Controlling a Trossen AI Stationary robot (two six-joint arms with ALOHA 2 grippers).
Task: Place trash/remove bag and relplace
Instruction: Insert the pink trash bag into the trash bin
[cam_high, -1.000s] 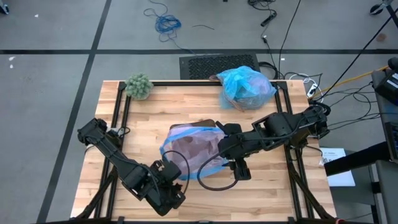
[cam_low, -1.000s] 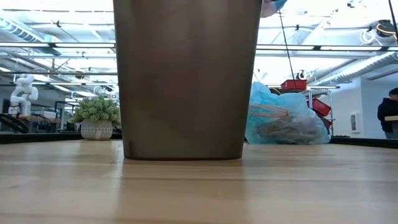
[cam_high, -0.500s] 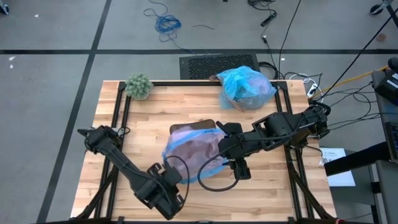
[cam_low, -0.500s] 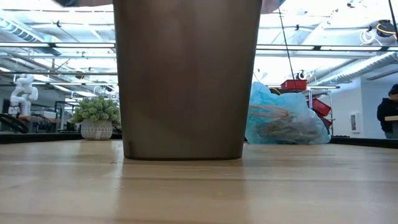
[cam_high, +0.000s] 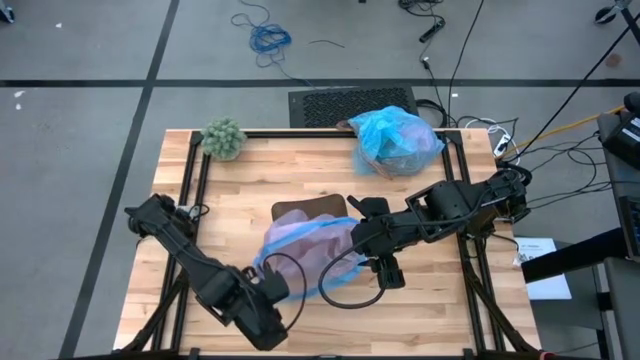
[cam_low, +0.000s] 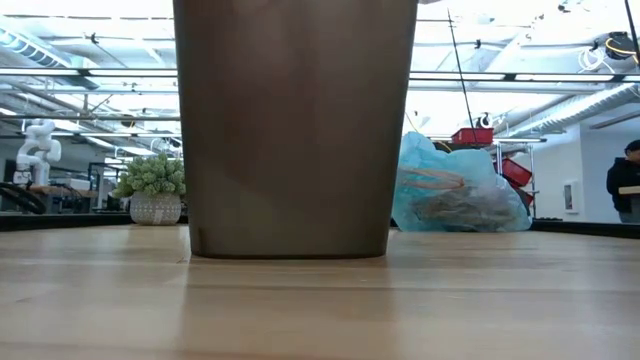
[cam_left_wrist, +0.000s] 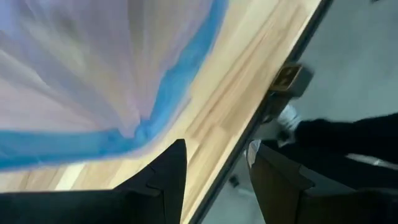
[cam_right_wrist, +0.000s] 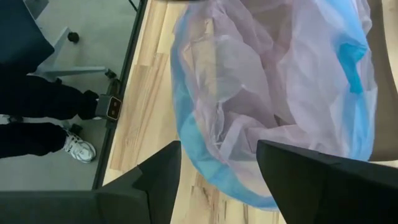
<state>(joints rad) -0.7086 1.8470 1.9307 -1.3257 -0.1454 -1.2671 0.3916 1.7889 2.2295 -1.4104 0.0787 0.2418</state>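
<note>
You have the pink bag with a blue rim spread over the brown bin at the middle of the table, its near side spilling past the bin toward the front edge. Your left gripper sits at the front left of the table beside that spilled rim; its fingers are spread with nothing between them, and the blue hem lies just ahead of them, not touching. Your right gripper hangs over the bag's right side, fingers likewise apart and holding nothing, with the crumpled pink film directly ahead of them.

The light-blue bag, full and knotted up with dark contents showing through, rests at the far right of the table, well apart from both grippers. The potted green plant sits at the far left corner. In the low view the bin fills the middle.

The left gripper is close to the table's front edge and black frame rail. A person's shoe shows on the floor just beyond it. Bare wood lies open on the right front.
</note>
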